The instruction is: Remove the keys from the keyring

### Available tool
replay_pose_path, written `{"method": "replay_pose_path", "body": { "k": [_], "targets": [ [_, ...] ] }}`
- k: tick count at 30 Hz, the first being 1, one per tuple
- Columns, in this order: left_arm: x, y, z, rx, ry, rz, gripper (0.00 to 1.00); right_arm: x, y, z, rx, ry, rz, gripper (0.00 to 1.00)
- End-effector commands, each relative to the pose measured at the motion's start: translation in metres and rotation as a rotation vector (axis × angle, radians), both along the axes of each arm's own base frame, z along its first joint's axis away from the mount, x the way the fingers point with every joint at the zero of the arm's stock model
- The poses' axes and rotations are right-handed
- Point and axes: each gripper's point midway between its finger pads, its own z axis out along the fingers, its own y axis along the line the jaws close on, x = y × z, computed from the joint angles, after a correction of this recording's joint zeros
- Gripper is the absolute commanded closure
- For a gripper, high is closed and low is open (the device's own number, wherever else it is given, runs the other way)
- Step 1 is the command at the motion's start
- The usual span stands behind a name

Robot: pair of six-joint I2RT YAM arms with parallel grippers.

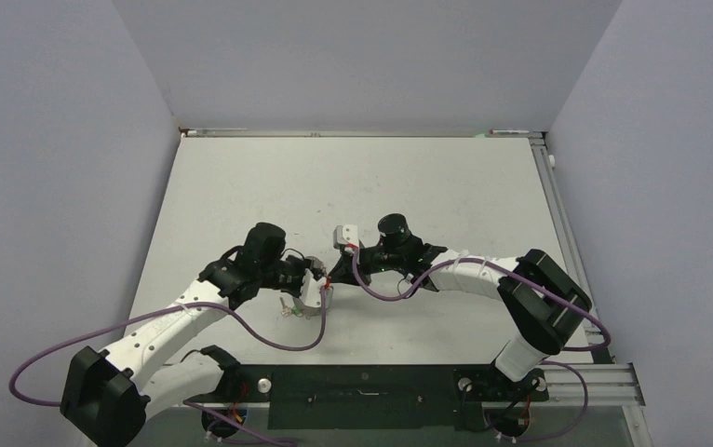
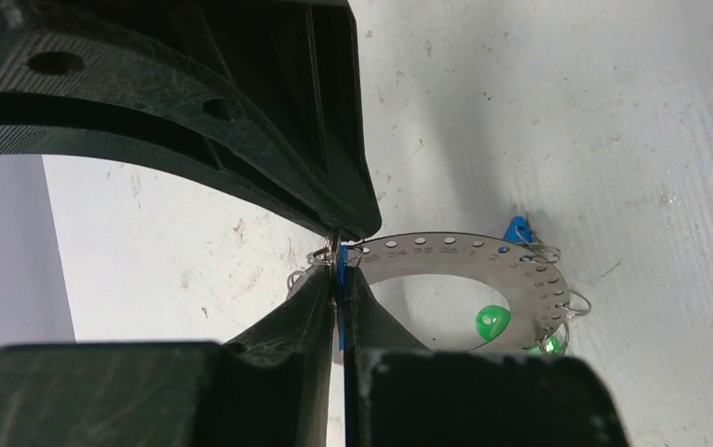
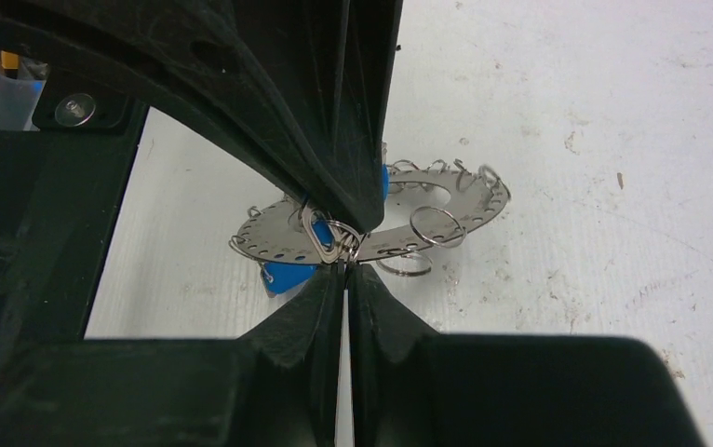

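The keyring (image 2: 483, 265) is a flat silver disc with numbered holes and wire loops round its rim; it hangs tilted between both grippers, just over the table. My left gripper (image 2: 342, 279) is shut on a blue key (image 2: 342, 321) at the ring's rim. My right gripper (image 3: 345, 268) is shut on a wire loop (image 3: 334, 240) at the same spot on the keyring (image 3: 464, 212). Both grippers meet tip to tip in the top view, left gripper (image 1: 319, 291) and right gripper (image 1: 335, 276). Two green keys (image 2: 490, 323) and another blue key (image 2: 517, 228) hang on the ring's far side.
The white table (image 1: 409, 186) is scuffed and walled at the back and both sides. A metal rail (image 1: 558, 214) runs along its right edge. Purple cables (image 1: 269, 331) loop beside both arms near the front edge. A blue key (image 3: 288, 277) hangs under the ring.
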Motion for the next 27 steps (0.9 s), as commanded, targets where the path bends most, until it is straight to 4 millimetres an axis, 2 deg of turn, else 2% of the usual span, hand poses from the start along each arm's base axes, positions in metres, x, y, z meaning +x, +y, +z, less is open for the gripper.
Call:
{"method": "replay_pose_path", "body": {
  "k": [1, 6, 10, 17, 27],
  "targets": [
    [0.017, -0.007, 0.037, -0.095, -0.062, 0.027, 1.0, 0.018, 0.005, 0.026, 0.073, -0.064, -0.032, 0.95],
    [0.029, 0.009, 0.029, -0.06, -0.063, 0.071, 1.0, 0.018, 0.002, 0.033, 0.105, -0.051, -0.027, 0.95],
    [0.03, 0.015, 0.016, -0.025, -0.067, 0.068, 1.0, 0.015, 0.0, 0.035, 0.132, -0.039, -0.022, 0.95],
    [0.028, 0.013, 0.003, -0.02, -0.07, 0.05, 1.0, 0.011, -0.001, 0.041, 0.162, -0.024, -0.011, 0.95],
    [0.022, 0.008, -0.008, -0.016, -0.048, 0.029, 1.0, 0.003, 0.011, 0.05, 0.2, -0.002, 0.027, 0.95]
  ]
}}
